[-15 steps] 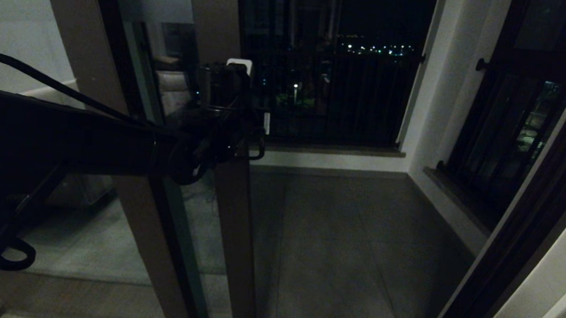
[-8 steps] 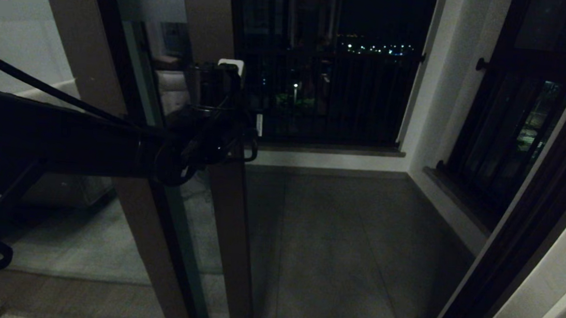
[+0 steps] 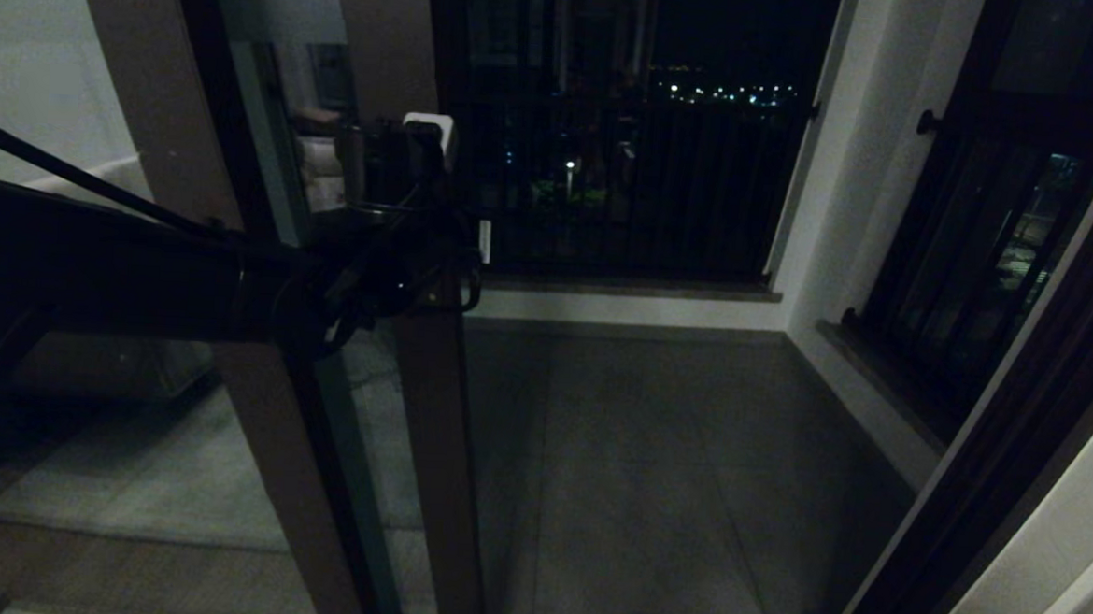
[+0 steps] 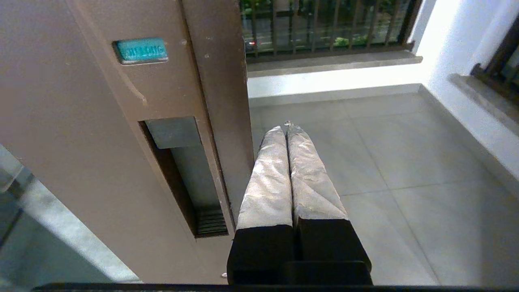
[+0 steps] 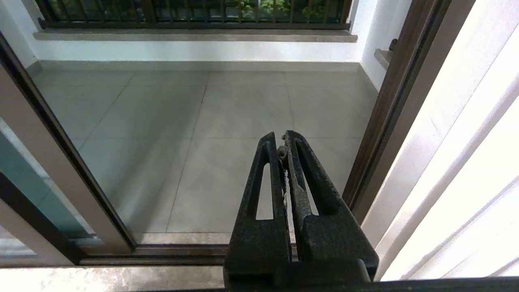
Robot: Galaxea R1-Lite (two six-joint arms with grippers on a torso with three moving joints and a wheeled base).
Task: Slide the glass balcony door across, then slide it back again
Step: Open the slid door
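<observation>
The glass balcony door (image 3: 436,451) stands left of the middle, its dark brown edge stile upright and a frosted band at the top. My left arm (image 3: 137,267) reaches across to that stile at about mid height. In the left wrist view my left gripper (image 4: 286,127) is shut, its grey-wrapped fingers (image 4: 267,182) pressed together and empty, lying along the stile's outer edge face (image 4: 227,121). The recessed handle slot (image 4: 182,174) is just beside them, with nothing in it. My right gripper (image 5: 281,140) hangs low over the threshold, shut and empty.
The doorway opens onto a grey tiled balcony floor (image 3: 651,462) with a barred railing (image 3: 628,180) at the back. A barred side window (image 3: 969,273) and the dark door jamb (image 3: 1016,444) are on the right. The floor track (image 5: 170,251) runs along the threshold, beside a white curtain (image 5: 466,162).
The door's edge stile and my left arm have moved together to the left, widening the doorway. The left gripper stays shut against the stile.
</observation>
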